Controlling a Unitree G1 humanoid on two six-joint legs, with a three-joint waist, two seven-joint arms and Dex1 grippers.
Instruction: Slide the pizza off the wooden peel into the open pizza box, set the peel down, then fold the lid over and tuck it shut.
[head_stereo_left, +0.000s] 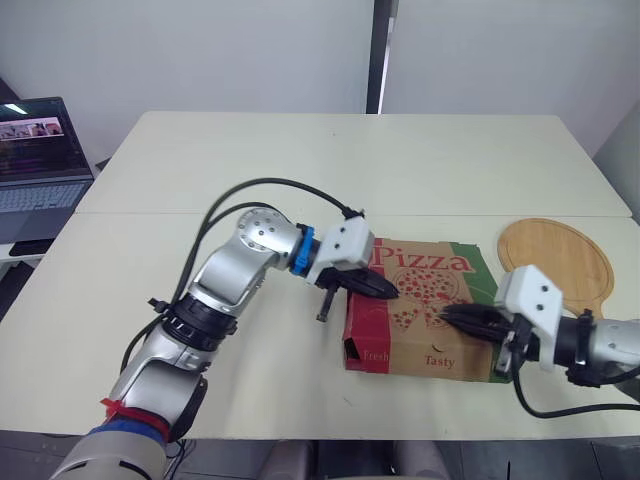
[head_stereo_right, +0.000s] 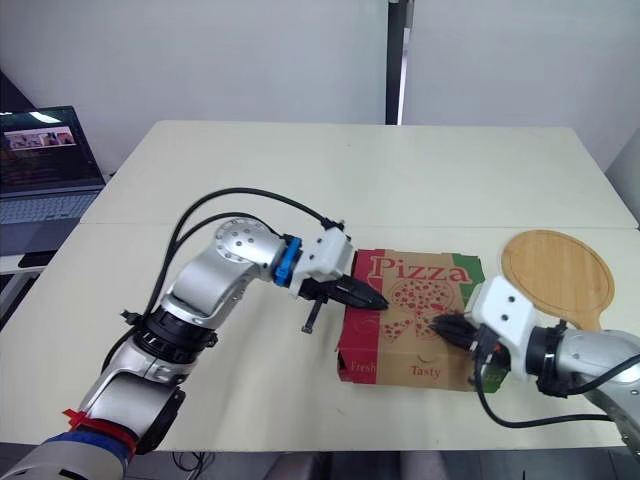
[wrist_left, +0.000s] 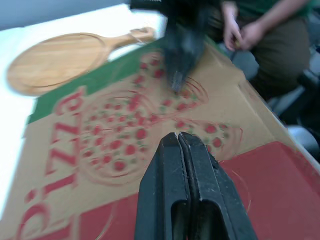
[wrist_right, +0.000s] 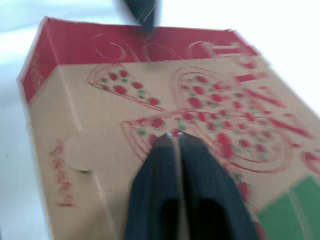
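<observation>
**Lid Down, Only the Tuck in Doubt**

Closed pizza box (head_stereo_left: 425, 300) near the 6 o'clock edge of the table (head_stereo_left: 300, 160), printed lid flat on top. Presumably holding the pizza, hidden under that lid. Bare wooden peel (head_stereo_left: 555, 262) laid down at 2 o'clock from the box, just beside it. Judging by this: slide, set-down and fold done. Left gripper (head_stereo_left: 390, 291) clenched on nothing, tips at the lid's 9 o'clock side. Right gripper (head_stereo_left: 447, 315) likewise clenched and empty, tips on the lid towards 4 o'clock. Left to do, probably: pressing the front flap home. Cannot tell whether already tucked.
</observation>
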